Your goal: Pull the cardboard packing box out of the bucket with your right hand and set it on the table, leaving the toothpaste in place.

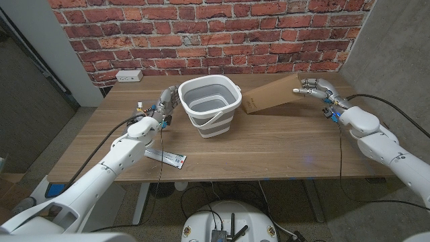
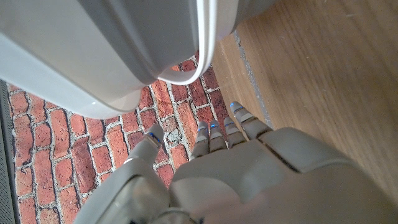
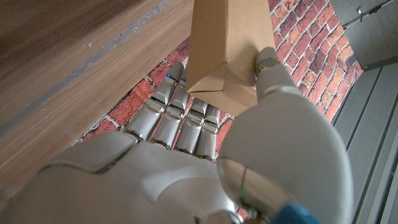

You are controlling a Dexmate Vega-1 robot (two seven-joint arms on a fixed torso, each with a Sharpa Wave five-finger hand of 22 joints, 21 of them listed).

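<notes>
A grey-and-white collapsible bucket (image 1: 212, 115) stands at the table's middle back. Just right of it, outside the bucket, a long cardboard box (image 1: 272, 95) slants from a low end near the tabletop up to my right hand (image 1: 317, 87), which grips its high end. In the right wrist view the thumb presses one face of the box (image 3: 224, 43) and the fingers (image 3: 168, 112) lie behind it. My left hand (image 1: 164, 105) stays beside the bucket's left wall (image 2: 112, 50) with fingers (image 2: 214, 134) straight and holding nothing. The toothpaste (image 1: 166, 157) lies flat on the table near my left forearm.
A white power strip (image 1: 129, 76) sits at the table's back left corner against the brick wall. A small object (image 1: 139, 105) stands just left of my left hand. Bare wood (image 1: 269, 148) stretches in front of the bucket and box.
</notes>
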